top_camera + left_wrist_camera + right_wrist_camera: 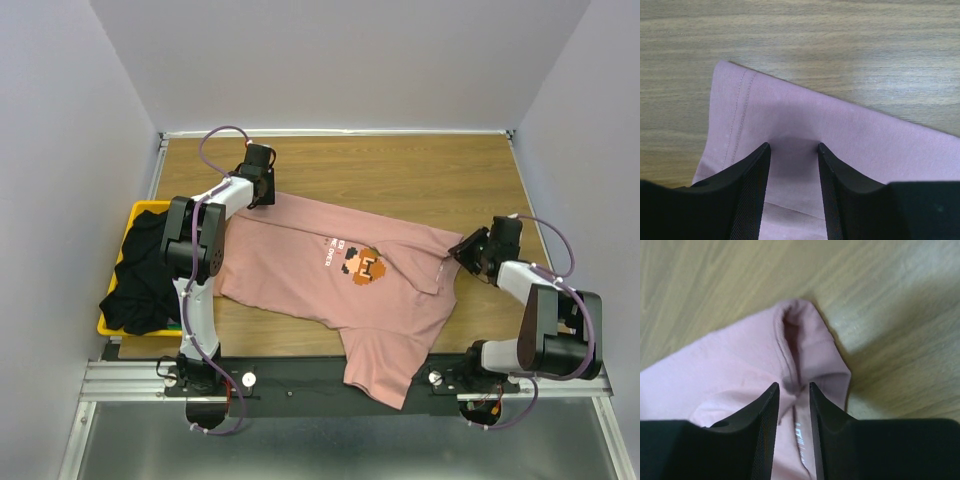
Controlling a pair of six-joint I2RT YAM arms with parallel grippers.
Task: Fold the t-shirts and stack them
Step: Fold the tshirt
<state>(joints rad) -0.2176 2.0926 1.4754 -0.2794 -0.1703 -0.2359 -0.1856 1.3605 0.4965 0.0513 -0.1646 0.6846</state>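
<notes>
A dusty-pink t-shirt [300,270] with a pixel-art face [362,265] lies spread across the wooden table, one sleeve hanging over the near edge. My left gripper [262,192] is at its far left corner. In the left wrist view its fingers [793,146] stand apart, pressed onto the pink cloth [850,130] near the stitched hem. My right gripper [462,250] is at the shirt's right edge. In the right wrist view its fingers stand open over bunched pink cloth [740,365] by the neck label. A black t-shirt [140,280] lies crumpled in the basket.
A yellow plastic basket [140,207] stands at the table's left edge with black cloth lying inside it. Bare wooden tabletop [400,165] lies behind the pink shirt. White walls enclose the table on three sides.
</notes>
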